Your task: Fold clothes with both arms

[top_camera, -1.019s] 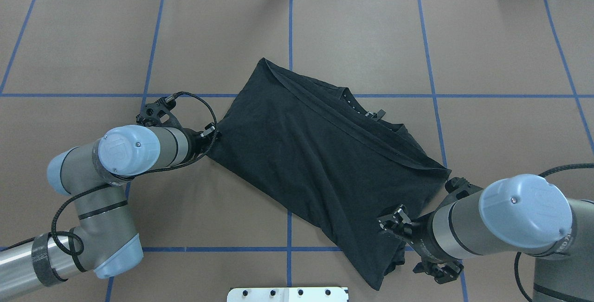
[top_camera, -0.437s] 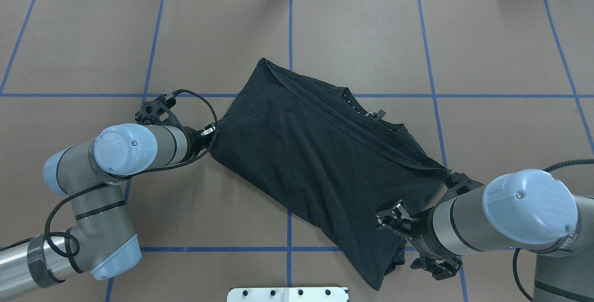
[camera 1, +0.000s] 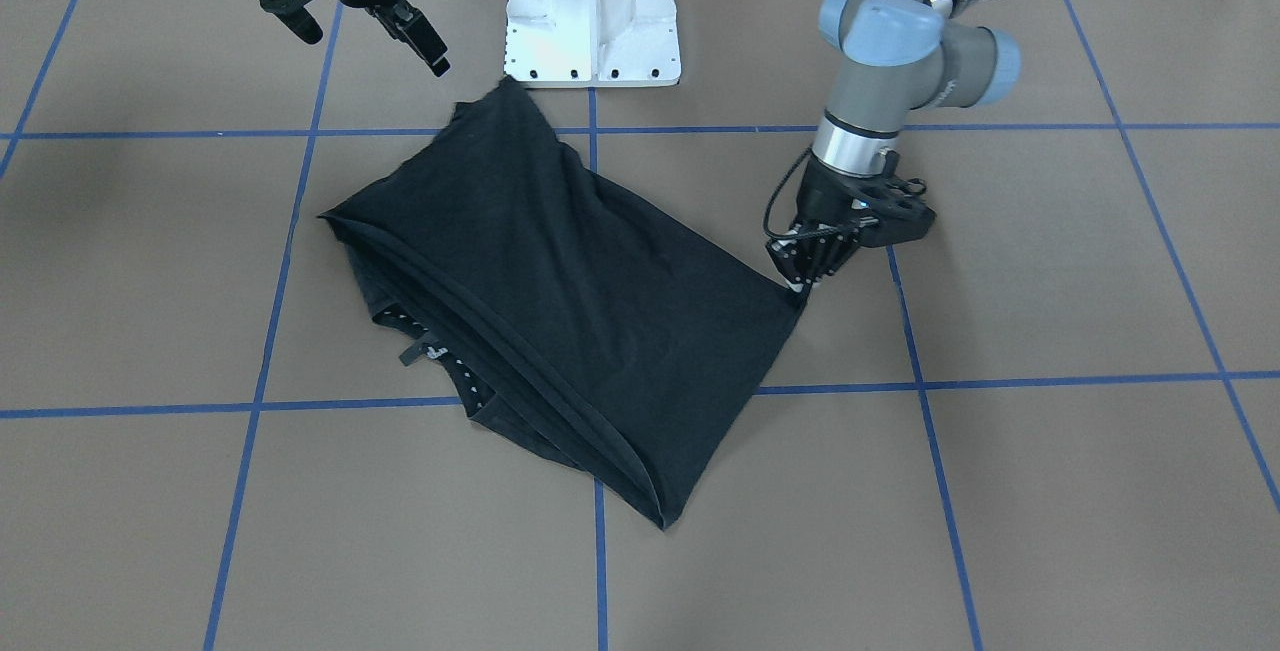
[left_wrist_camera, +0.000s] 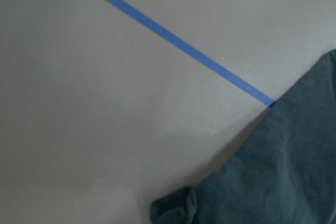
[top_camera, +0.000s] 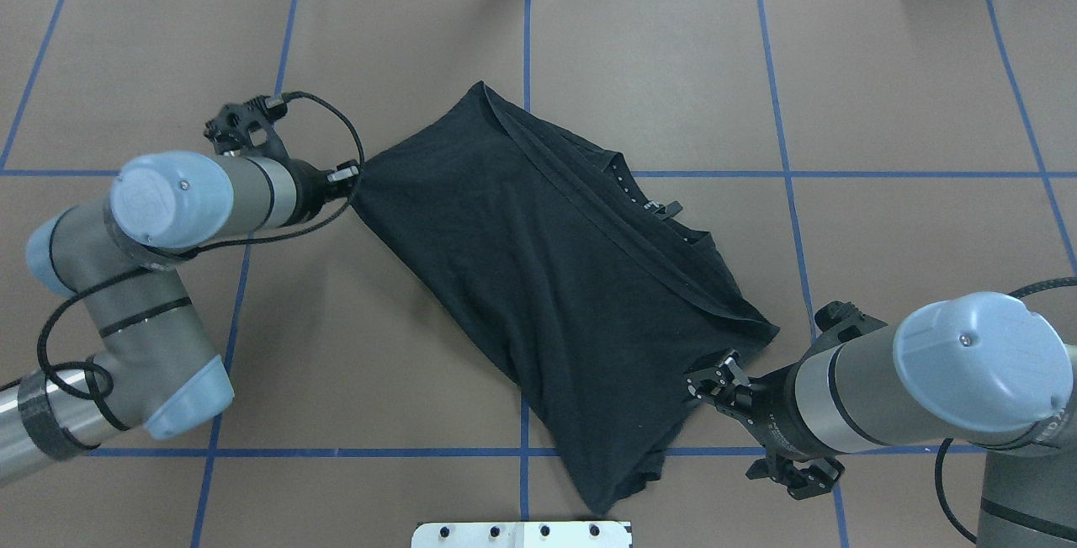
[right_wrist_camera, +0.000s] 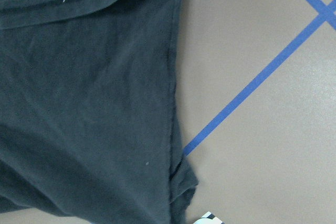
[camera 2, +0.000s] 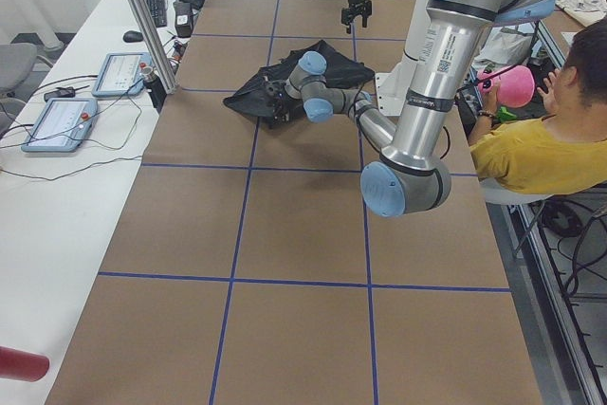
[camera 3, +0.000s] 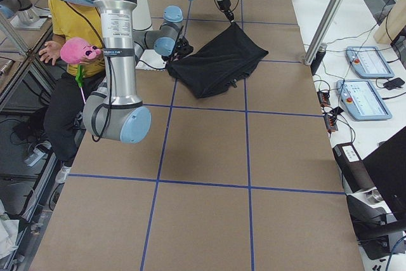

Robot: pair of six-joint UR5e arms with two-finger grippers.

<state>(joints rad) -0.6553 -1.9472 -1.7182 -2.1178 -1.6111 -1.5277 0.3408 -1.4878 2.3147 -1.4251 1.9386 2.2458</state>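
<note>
The black T-shirt (top_camera: 555, 279) lies folded over and slanted across the table's middle, plain side up, with its collar label (top_camera: 665, 210) peeking out at the far edge. It also shows in the front view as the same T-shirt (camera 1: 560, 301). My left gripper (top_camera: 352, 180) is shut on the shirt's left corner, raised a little off the table, and the front view shows that gripper (camera 1: 800, 291) pinching the cloth tip. My right gripper (top_camera: 728, 430) hovers open beside the shirt's near right edge and holds nothing. Seen from the front, the right gripper (camera 1: 375, 49) is raised off the table.
The white pedestal base (camera 1: 595, 11) stands at the table's near edge, close to the shirt's near corner. Blue tape lines (top_camera: 526, 43) grid the brown table. A seated person (camera 2: 541, 149) is beside the robot. Control tablets (camera 3: 368, 61) and a metal post (camera 3: 327, 17) sit along the far side.
The left arm has pulled its shirt corner away and to the left, dragging and turning the whole shirt leftwards. The right gripper has stayed nearly in place, with the shirt's edge sliding away from it.
</note>
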